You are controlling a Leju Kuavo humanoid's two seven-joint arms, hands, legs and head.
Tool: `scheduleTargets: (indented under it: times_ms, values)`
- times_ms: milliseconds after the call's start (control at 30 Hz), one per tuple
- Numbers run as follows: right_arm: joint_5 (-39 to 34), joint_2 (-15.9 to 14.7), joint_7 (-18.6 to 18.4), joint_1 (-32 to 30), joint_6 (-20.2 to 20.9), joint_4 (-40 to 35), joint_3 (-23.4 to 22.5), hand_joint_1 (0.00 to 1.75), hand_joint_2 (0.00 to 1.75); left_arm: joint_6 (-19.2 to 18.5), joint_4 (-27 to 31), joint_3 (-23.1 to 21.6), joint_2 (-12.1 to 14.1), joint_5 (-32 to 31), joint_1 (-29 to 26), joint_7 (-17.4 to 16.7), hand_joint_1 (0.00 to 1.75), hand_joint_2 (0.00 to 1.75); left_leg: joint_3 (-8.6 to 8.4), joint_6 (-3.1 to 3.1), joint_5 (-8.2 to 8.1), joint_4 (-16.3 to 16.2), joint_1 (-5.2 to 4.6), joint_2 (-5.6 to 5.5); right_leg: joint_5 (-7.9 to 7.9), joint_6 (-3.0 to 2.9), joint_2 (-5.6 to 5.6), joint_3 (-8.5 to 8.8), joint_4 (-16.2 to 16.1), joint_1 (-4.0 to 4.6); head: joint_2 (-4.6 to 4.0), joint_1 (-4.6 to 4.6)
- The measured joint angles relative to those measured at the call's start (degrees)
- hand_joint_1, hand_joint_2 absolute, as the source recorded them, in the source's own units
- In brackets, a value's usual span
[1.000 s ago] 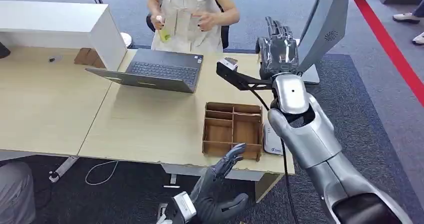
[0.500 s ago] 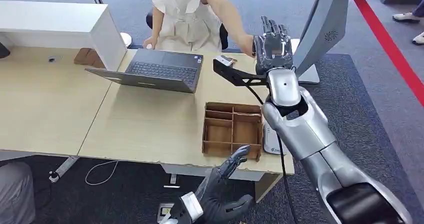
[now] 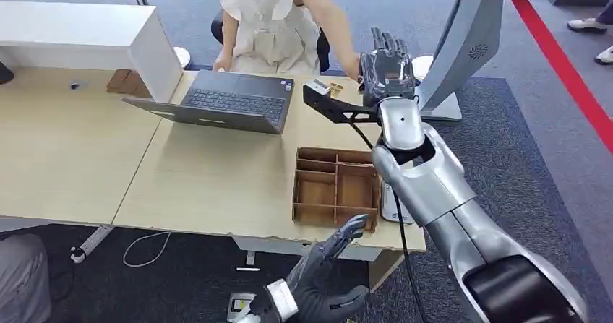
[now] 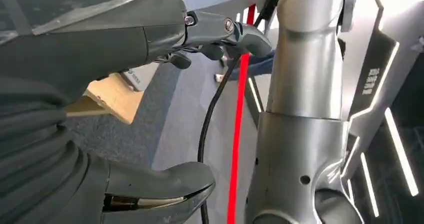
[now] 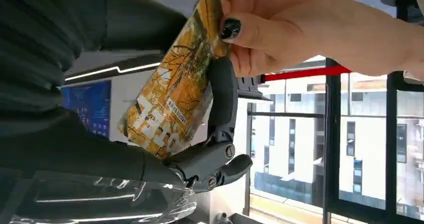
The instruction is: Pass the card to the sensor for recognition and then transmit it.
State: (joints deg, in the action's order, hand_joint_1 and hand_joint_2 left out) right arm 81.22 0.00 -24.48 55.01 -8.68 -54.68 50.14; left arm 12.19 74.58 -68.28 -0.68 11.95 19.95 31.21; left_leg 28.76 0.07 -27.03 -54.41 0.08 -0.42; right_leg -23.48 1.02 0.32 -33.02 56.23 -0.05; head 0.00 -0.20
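The right hand is raised beyond the far edge of the wooden divider tray, fingers pinching an orange-patterned card that a person's hand also grips (dark nail on its top edge). The left hand hangs below the tray's near side, off the table, fingers spread, holding nothing

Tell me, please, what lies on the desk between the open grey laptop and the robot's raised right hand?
In the head view, the black wrist-camera bracket juts out between the open grey laptop and the right hand, beside a small gold-coloured object on the desk.
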Motion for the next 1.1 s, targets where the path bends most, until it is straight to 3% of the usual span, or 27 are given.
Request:
scheduleTargets:
  times_ms: [267, 367, 500, 700, 800, 933, 1100]
  values:
    - [0.09, -0.87, -1.62, -0.01, -0.15, 1.51, 0.0, 0.0, 1.75, -1.97, -0.98, 0.79, -0.44, -1.05, -0.24, 0.0, 0.0, 1.75, -0.02, 0.0, 0.0, 0.0, -0.01, 0.0, 0.0, 0.0, 0.0, 0.0, -0.01, 0.0, 0.0, 0.0]
    - [-1.26, -1.49, -2.75, -0.17, -1.92, 1.36, -0.33, 0.0, 1.75, -2.16, -1.38, 1.01, -0.55, -1.42, -0.3, 0.0, 0.0, 1.75, -0.03, 0.0, 0.0, -0.01, -0.02, 0.0, 0.0, 0.0, 0.0, 0.0, -0.01, 0.0, 0.02, 0.0]
    - [-6.75, -2.43, -3.63, -2.11, -10.73, -0.96, -2.34, 0.0, 1.75, -1.33, -1.42, 1.42, -0.55, -1.84, -0.59, -0.13, 0.0, 1.75, -0.03, 0.0, 0.0, -0.01, -0.02, 0.0, 0.0, 0.0, 0.0, 0.0, 0.0, 0.0, 0.02, 0.0]
    - [-9.82, -3.48, -3.34, -4.32, -14.43, -4.73, -4.48, 0.0, 1.75, -0.72, -1.42, 2.08, -0.55, -2.14, -0.95, -0.46, 0.0, 1.75, -0.05, 0.0, 0.0, -0.01, -0.02, 0.01, 0.0, 0.0, 0.01, 0.0, -0.01, 0.0, 0.0, 0.0]
    - [-13.47, -4.2, -1.77, -7.27, -21.52, -8.75, -6.08, 0.0, 1.75, 0.48, -1.33, 2.51, -0.48, -2.75, -1.27, -1.27, 0.0, 1.75, -0.05, 0.0, 0.0, -0.01, -0.01, 0.0, 0.0, 0.0, 0.0, 0.01, -0.01, 0.01, 0.0, 0.0]
    - [-15.93, -6.49, -0.42, -14.1, -27.32, -16.5, -8.33, 0.0, 1.75, 0.96, -0.44, 3.23, 0.35, -3.8, -2.26, -2.95, 0.0, 1.75, -0.07, -0.01, -0.03, -0.01, -0.01, -0.01, -0.03, -0.03, 0.0, 0.01, -0.03, 0.02, 0.0, 0.0]
    - [-16.35, -9.88, 3.06, -26.15, -30.84, -25.52, -10.38, 0.0, 1.75, 1.46, 1.68, 4.41, 2.05, -5.03, -4.12, -4.46, 0.0, 1.75, -0.04, -0.02, -0.15, 0.0, 0.0, -0.02, -0.08, -0.02, 0.0, 0.01, -0.03, 0.02, 0.0, 0.0]
